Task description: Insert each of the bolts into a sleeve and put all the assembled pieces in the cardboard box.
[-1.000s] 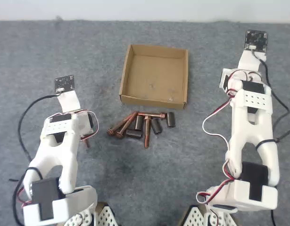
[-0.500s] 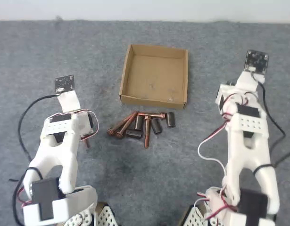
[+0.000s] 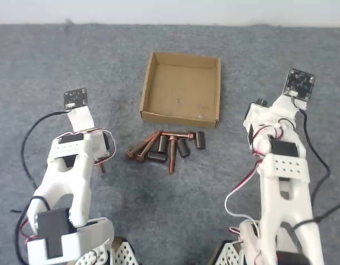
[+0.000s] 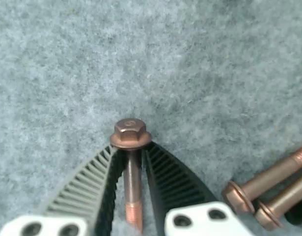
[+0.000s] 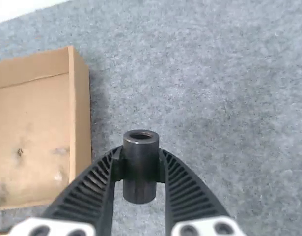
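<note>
Left wrist view has the left end effector (image 4: 132, 150) pinching one bolt (image 4: 131, 134), right wrist view has the right end effector (image 5: 139, 158) pinching a sleeve (image 5: 139, 147) near the cardboard box (image 3: 179, 117), the two not yet joined, while the other bolts (image 3: 141, 150) and sleeves (image 3: 200, 139) lie loose on the table (image 3: 158, 210), none boxed.

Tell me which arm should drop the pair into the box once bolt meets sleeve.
Probably right: the right gripper, shut on a sleeve, sits beside the cardboard box; the left gripper holds a bolt farther off.

Coppery metal bolt (image 4: 130, 136); matt dark sleeve (image 5: 139, 164); cardboard box (image 3: 179, 117); rough felt table (image 3: 59, 61).
</note>
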